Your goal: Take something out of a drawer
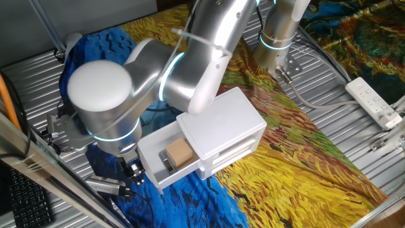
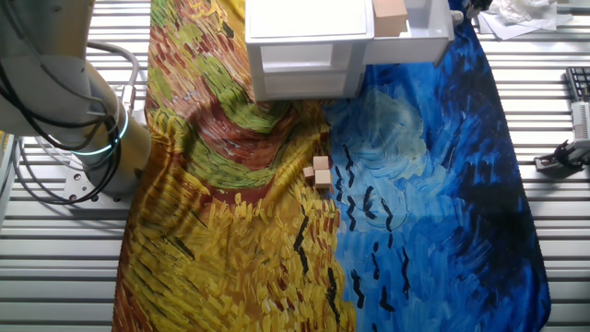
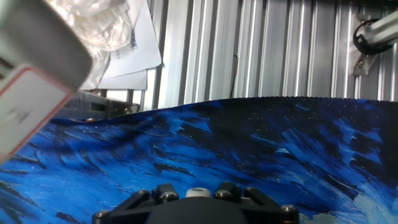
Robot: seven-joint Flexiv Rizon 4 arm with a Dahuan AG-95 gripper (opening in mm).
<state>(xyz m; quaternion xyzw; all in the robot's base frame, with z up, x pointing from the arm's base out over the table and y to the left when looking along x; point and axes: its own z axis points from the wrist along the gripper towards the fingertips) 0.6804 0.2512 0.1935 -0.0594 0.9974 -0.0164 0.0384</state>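
Note:
The white cabinet [image 1: 228,123] stands on the painted cloth with its drawer [image 1: 155,166] pulled out toward the blue side. The light-brown wooden block [image 1: 179,152] sits in the open drawer, and also shows in the other fixed view [image 2: 390,15]. My gripper [image 1: 131,171] hangs under the big arm joint, right at the drawer's front face and well above the cloth. In the hand view only the gripper's dark base with screws [image 3: 198,200] shows, with a small round white piece [image 3: 198,191], perhaps the knob, between two dark parts. The jaws stand partly open.
A few small wooden blocks [image 2: 320,172] lie on the cloth in front of the cabinet. A white power strip [image 1: 373,101] lies on the slatted metal table. Crumpled plastic [image 3: 93,18] and papers [image 3: 134,53] lie beyond the cloth's edge. A keyboard [image 1: 25,199] sits at the left.

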